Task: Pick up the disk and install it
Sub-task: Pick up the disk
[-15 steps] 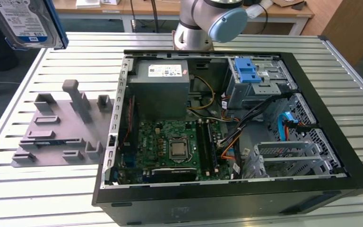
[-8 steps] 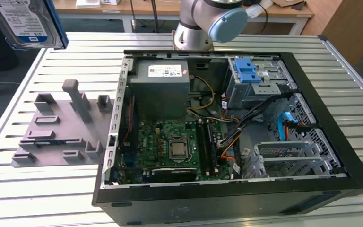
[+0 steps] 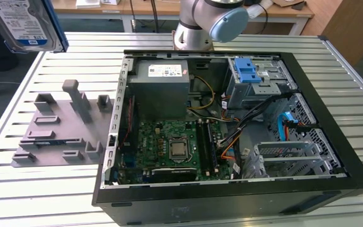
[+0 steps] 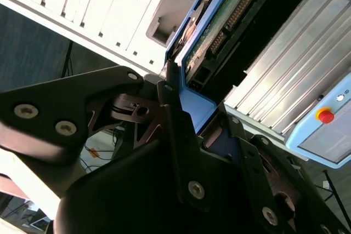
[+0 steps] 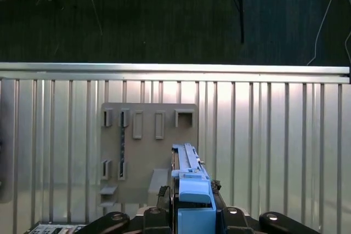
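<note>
The disk (image 3: 25,22), a silver hard drive with a blue-and-white label and blue carrier frame, hangs high in the air at the exterior view's upper left, above the table's edge. In the second wrist view my gripper (image 4: 196,105) is shut on the disk's blue frame (image 4: 193,101), black fingers (image 4: 171,94) pressing each side, with the drive's green circuit board (image 4: 219,31) facing out. In the first wrist view the disk (image 5: 189,182) stands edge-on in the gripper (image 5: 192,212), above the grey holder plate (image 5: 148,152).
An open black computer case (image 3: 232,123) lies on the slatted metal table (image 3: 55,198), with a blue-latched drive cage (image 3: 254,78), a grey power-supply box (image 3: 162,80) and motherboard (image 3: 175,146) inside. The grey fixture plate (image 3: 62,127) with upright slots sits beside it.
</note>
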Controlling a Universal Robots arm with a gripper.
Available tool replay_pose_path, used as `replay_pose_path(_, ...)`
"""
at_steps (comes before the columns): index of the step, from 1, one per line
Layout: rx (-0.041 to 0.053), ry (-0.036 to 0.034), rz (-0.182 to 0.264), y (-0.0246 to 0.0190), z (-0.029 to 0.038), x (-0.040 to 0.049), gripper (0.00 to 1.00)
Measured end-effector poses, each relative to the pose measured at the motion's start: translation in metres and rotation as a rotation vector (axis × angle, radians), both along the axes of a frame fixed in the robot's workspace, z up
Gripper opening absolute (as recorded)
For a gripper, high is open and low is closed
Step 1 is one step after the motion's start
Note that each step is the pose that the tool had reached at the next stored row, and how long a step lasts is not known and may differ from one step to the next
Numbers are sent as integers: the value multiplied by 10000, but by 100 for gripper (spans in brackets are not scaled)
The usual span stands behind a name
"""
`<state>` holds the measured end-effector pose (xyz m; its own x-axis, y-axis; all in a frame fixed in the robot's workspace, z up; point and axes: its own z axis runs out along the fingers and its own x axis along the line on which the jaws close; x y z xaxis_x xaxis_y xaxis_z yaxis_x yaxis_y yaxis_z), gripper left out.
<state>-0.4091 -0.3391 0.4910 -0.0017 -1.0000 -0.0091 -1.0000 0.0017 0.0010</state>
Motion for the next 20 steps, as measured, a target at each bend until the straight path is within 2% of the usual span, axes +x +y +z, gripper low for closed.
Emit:
replay_pose_path(8, -1, 0, 0, -43, 0, 194, 36)
replay_pose_path(20, -1, 1, 1, -178, 0, 430, 36)
